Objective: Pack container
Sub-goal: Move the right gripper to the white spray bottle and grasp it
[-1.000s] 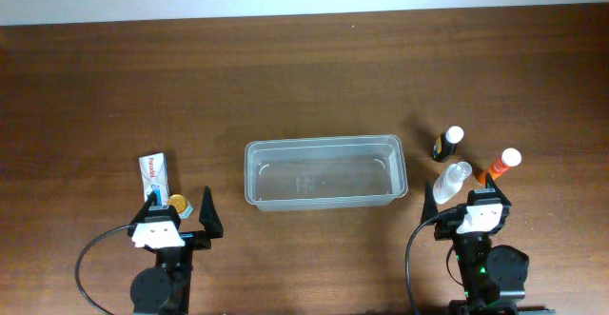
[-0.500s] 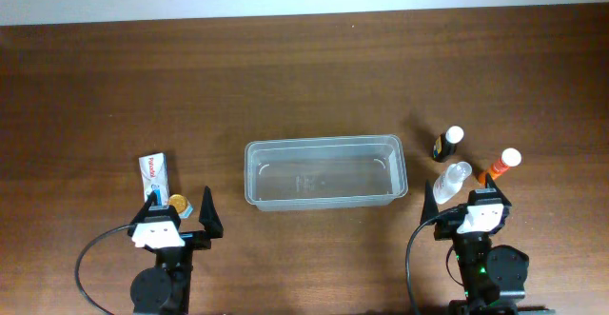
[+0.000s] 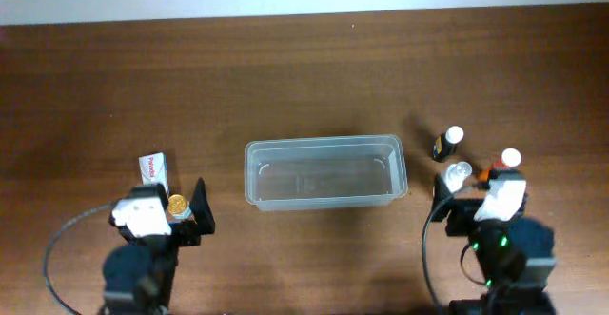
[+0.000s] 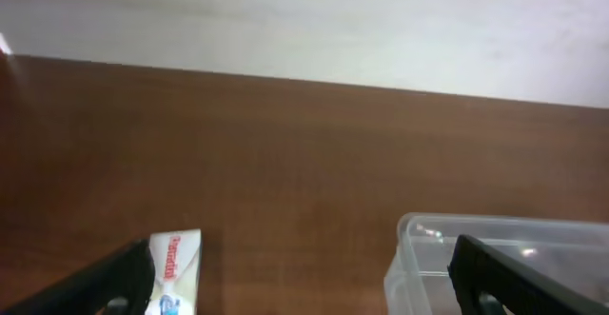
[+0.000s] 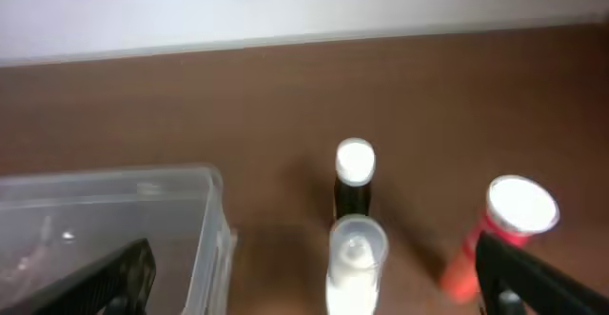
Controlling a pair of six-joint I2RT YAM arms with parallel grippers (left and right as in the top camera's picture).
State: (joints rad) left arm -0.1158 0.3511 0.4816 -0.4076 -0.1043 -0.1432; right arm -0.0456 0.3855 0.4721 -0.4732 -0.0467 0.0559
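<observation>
Found the container (image 3: 324,142) at the middle of the table (image 3: 285,68), long sides running left to right. Saw a carton (image 3: 152,167) well apart to its left, lying flat, and a small round-topped item (image 3: 177,203) just before that carton, off its right corner. Noted three bottles right of the container: a rear bottle (image 3: 447,142) near the container's back right corner, a front bottle (image 3: 458,172) just before it, beside the container's right end, and an outer bottle (image 3: 506,161) farther right, level between the two.
</observation>
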